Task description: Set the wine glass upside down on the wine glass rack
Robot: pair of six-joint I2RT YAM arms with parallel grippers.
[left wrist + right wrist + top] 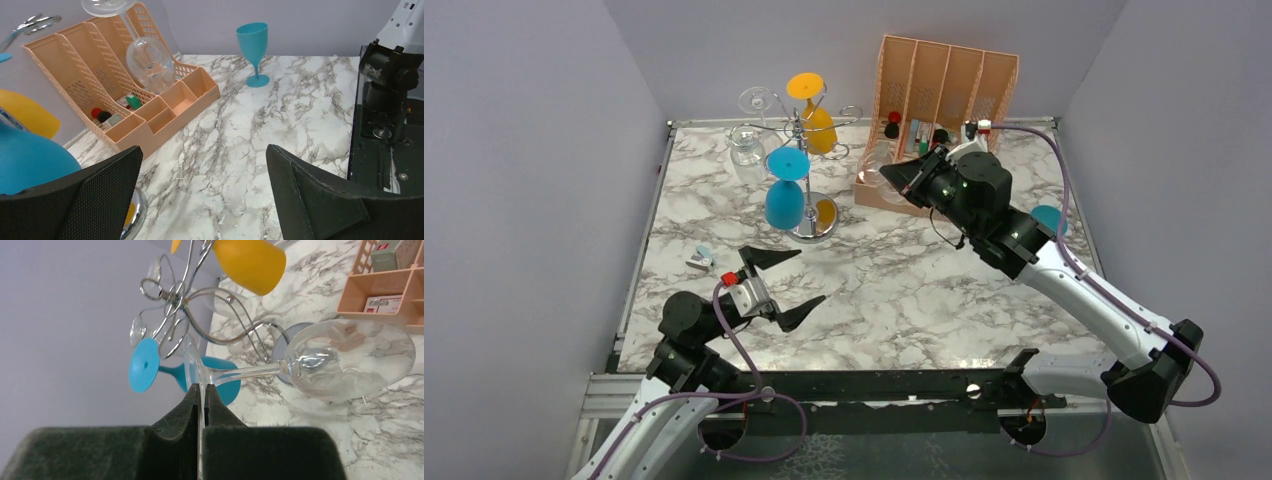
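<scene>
Nearest the bases, the left gripper hangs well above the marbled counter with its jaws wide apart and nothing between them. A small blue-and-white item lies on the counter just to its left. Further in and to the right, the right gripper has its jaws clamped on the thin rim of the foot of the clear wine glass. The stem runs out from the jaws to the bowl. In the left wrist view the glass hangs in the air, foot high and bowl low and tilted, in front of the orange organiser. It is apart from the wine glass rack, which stands to its left toward the back of the counter. On that rack a blue glass hangs bowl down on the near side, a yellow glass on the far side, and another clear glass to the left. Another blue glass stands upright on the counter at the right side, partly hidden behind the right arm in the top view.
</scene>
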